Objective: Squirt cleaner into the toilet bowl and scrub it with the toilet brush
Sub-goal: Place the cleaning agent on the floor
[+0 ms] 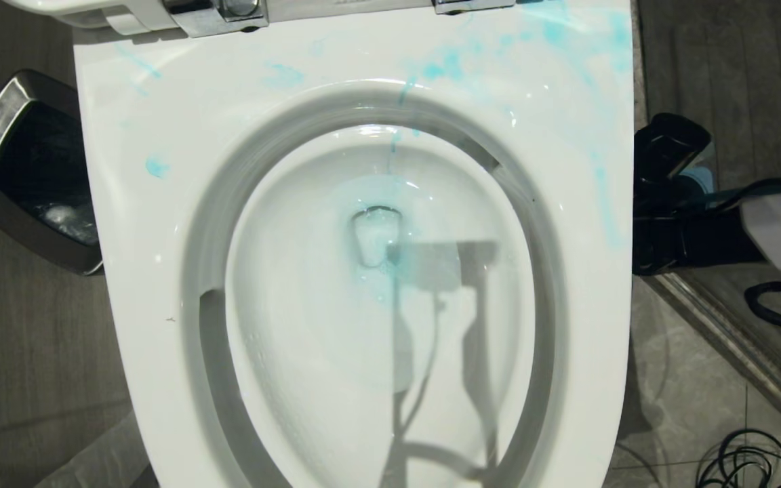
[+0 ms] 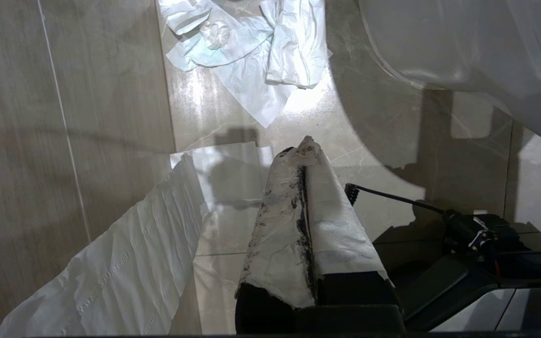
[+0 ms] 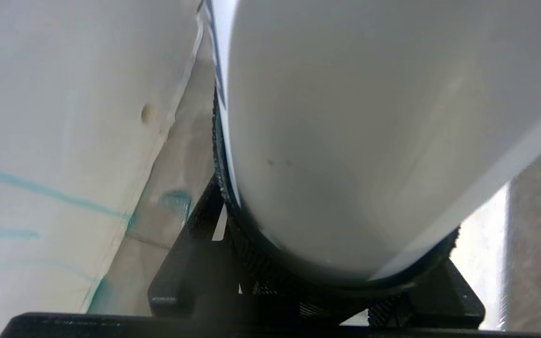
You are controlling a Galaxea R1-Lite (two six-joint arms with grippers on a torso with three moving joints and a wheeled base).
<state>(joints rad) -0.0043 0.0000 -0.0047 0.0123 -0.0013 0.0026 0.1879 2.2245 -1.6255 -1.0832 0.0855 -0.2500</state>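
Head view is filled by the toilet bowl [image 1: 160, 271]; its near end is cut off by the bottom edge and the hinge hardware [image 1: 217, 17] by the top edge. Blue smears sit on the rim [image 1: 553, 41], densest at the far right, and a pale blue tint lies around the drain [image 1: 377, 234]. Shadows of arm and cable fall across the basin and obscure part of its surface. A chrome-rimmed waste bin [image 1: 4, 135] stands left of the bowl, partly hidden behind its edge. The right gripper [image 1: 675, 203] is just beside the bowl's right edge, low and largely covered by dark hardware; its fingertips cannot be made out there. In the right wrist view the jaws stand part-way apart and clamp the cleaner [image 3: 345, 131], a white bottle body that fills the frame; only a sliver of dark label edge [image 3: 216, 61] shows, no lettering readable. The bowl's outer wall [image 3: 40, 141] with blue streaks is close alongside. The left gripper [image 2: 305, 155] hangs over floor tiles, fingers wrapped in white tissue, pressed together, holding nothing. Crumpled tissue [image 2: 251, 51] lies on the floor beyond it. No brand or writing is legible in any view.
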